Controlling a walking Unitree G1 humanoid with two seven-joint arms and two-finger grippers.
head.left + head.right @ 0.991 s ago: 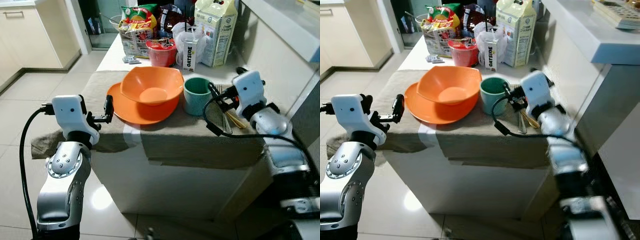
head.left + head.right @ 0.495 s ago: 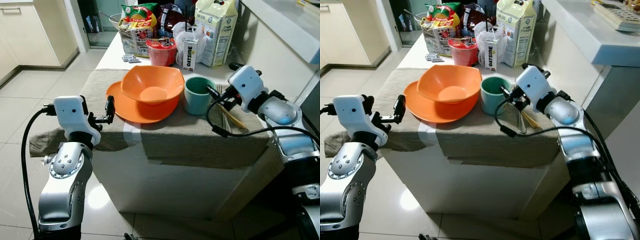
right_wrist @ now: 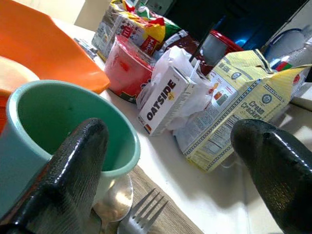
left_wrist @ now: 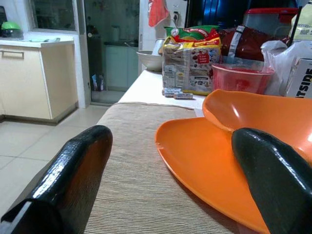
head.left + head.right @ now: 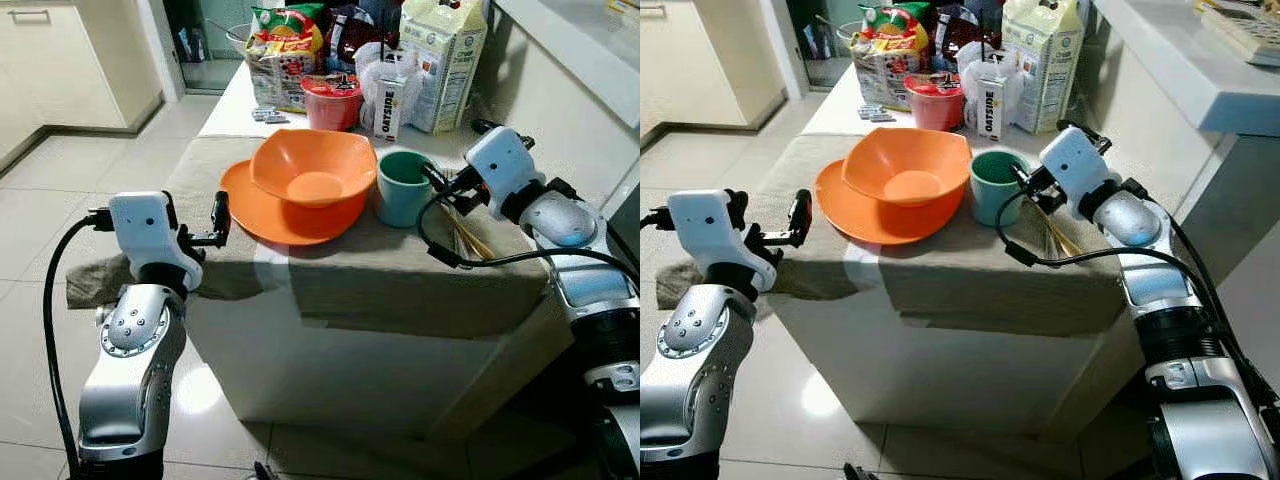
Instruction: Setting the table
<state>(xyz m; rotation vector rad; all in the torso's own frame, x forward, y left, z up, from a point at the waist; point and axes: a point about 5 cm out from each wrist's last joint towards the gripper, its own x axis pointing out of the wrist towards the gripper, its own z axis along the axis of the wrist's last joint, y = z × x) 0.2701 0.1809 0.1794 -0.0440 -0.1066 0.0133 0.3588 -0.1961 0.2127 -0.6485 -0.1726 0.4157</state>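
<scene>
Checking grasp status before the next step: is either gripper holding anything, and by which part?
Nothing is held. The left gripper is open before the orange plate; the right gripper is open beside the green mug.

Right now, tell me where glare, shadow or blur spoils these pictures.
Left eye view: glare patch on the floor, shadow across the cloth's hanging front. Left wrist view: near black fingers reasonably sharp. Right wrist view: fingers soft, green cup sharp.

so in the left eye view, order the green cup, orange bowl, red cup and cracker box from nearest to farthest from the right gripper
Measured from the right gripper:
1. Green cup, right beside the fingers, on its left.
2. Orange bowl, farther left, on the orange plate.
3. Cracker box, at the back of the table.
4. Red cup, also at the back, farther left.
</scene>
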